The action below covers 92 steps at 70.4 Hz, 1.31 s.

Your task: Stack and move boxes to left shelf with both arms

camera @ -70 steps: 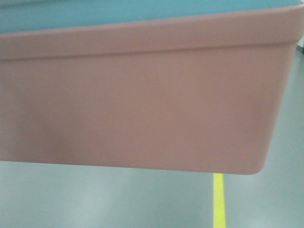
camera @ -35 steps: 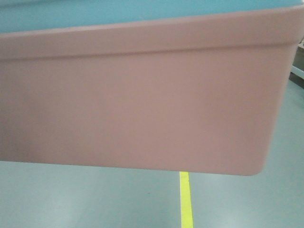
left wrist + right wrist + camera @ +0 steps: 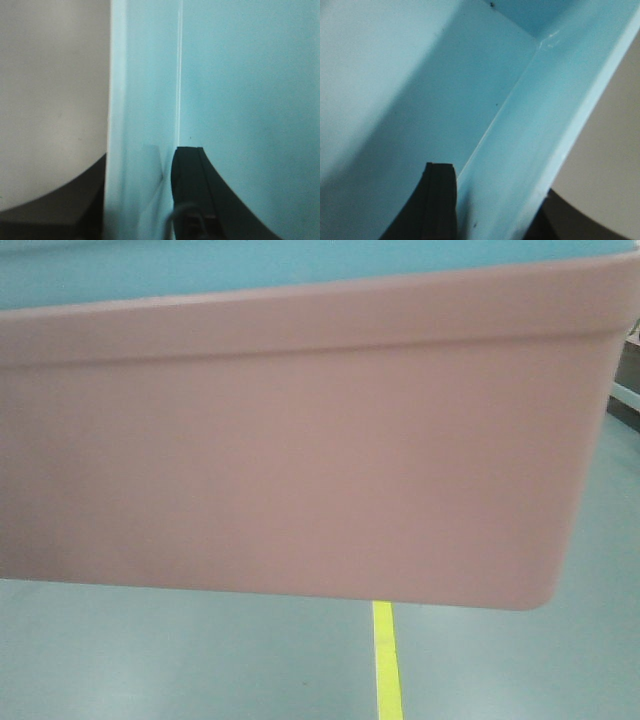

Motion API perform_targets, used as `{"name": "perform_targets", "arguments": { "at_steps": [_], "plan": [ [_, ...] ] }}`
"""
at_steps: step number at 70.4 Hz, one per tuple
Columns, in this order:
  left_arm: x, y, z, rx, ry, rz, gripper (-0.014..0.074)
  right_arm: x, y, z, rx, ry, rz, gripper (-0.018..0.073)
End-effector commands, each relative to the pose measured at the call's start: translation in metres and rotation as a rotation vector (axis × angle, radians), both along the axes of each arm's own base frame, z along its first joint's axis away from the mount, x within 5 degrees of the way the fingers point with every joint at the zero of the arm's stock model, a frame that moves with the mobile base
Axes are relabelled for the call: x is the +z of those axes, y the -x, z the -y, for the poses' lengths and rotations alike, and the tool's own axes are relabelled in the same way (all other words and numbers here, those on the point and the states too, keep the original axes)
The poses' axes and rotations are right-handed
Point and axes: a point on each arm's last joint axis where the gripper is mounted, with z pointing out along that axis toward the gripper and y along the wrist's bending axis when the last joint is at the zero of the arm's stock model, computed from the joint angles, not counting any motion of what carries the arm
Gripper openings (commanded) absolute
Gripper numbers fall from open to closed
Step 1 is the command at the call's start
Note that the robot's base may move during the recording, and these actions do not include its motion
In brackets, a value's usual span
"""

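The salmon pink box (image 3: 300,440) fills most of the front view, held off the floor. The light blue box (image 3: 200,265) sits nested inside it, showing above its rim. In the left wrist view my left gripper (image 3: 142,197) is shut on the blue box's side wall (image 3: 145,100), with one black finger (image 3: 190,200) inside and the other outside. My right gripper (image 3: 495,212) is shut on the opposite wall (image 3: 535,125), its inner finger (image 3: 437,205) against the blue inside face. The left shelf is out of view.
Grey floor (image 3: 150,660) lies below the boxes, with a yellow line (image 3: 386,660) running toward me. A dark object with a pale bar (image 3: 625,380) shows at the right edge. Both wrist views show only a blurred pale surface (image 3: 50,75) outside the box.
The yellow floor line has slid left under the boxes and a dark object has come in at the right edge. Both grips and the boxes look unchanged.
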Motion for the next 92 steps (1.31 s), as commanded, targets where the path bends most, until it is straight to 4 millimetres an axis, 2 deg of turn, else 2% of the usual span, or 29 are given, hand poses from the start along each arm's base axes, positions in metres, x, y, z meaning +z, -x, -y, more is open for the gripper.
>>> {"name": "perform_targets", "arguments": {
  "at_steps": [1, 92],
  "plan": [
    [0.0507, 0.0047, 0.0283, -0.188, 0.312, 0.264, -0.0003, 0.035, 0.0079, -0.0282, 0.196, -0.303, 0.167, 0.0037],
    [0.0507, 0.0047, 0.0283, -0.188, 0.312, 0.264, -0.0003, 0.035, 0.0079, -0.0281, 0.196, -0.302, 0.168, 0.0037]
  ]
}}
